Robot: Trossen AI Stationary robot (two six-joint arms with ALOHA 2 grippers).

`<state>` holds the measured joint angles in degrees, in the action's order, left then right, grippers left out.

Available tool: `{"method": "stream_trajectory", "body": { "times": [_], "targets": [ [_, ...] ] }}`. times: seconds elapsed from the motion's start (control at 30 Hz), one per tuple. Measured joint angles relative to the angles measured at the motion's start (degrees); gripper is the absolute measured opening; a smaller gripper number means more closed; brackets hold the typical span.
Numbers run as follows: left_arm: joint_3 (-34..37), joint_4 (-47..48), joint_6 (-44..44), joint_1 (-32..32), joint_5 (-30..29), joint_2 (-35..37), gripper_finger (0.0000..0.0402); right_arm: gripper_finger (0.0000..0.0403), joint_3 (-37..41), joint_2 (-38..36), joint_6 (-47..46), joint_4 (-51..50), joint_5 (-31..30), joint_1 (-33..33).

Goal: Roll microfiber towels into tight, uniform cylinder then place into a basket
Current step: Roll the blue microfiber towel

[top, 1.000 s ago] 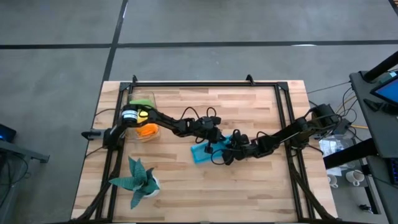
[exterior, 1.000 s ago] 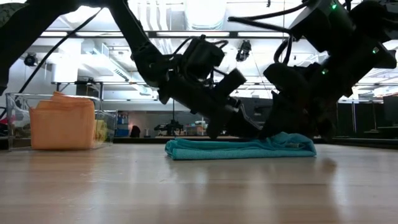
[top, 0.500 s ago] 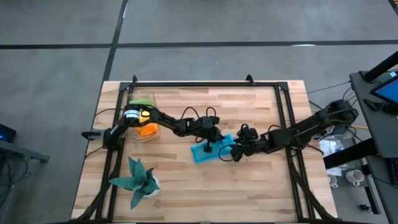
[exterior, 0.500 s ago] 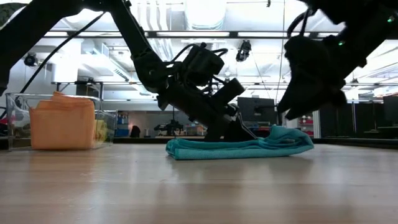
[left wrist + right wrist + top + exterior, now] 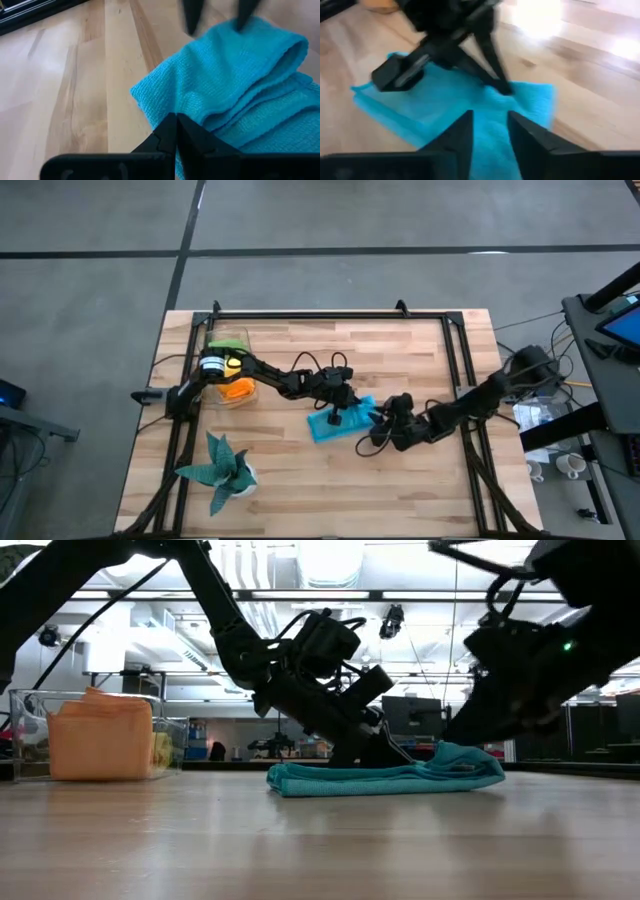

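Wooden counter [image 5: 400, 360] is carrying a blue towel [image 5: 335, 420], left hand [image 5: 338, 418] pinning it closed, right hand [image 5: 380, 432] hovering part-open, so the fold's probably slipping loose.

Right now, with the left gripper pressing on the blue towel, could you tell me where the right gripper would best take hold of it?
Probably the raised, folded end of the blue towel nearest the right gripper, approached low from that side. That end humps above the table, giving the fingers an edge to pinch, while the shut left gripper pins the flatter part.
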<state>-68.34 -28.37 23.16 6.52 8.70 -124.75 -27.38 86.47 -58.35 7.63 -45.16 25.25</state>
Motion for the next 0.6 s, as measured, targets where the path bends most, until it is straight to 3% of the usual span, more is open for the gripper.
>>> {"method": "stream_trajectory", "body": {
  "times": [0.2,0.5,0.6],
  "targets": [
    [0.1,-0.1,0.0,0.0,0.0,0.0,0.0000,0.0020,-0.3,6.6,7.4,11.4,1.3,0.1],
    [0.1,-0.2,0.2,0.0,-0.4,0.1,0.0000,0.0009,-0.1,10.1,8.2,10.6,6.6,0.4],
    [0.1,-0.2,1.2,-0.1,-4.6,0.1,0.0000,0.0009,-0.1,10.4,9.3,10.6,6.9,0.4]
  ]
}}
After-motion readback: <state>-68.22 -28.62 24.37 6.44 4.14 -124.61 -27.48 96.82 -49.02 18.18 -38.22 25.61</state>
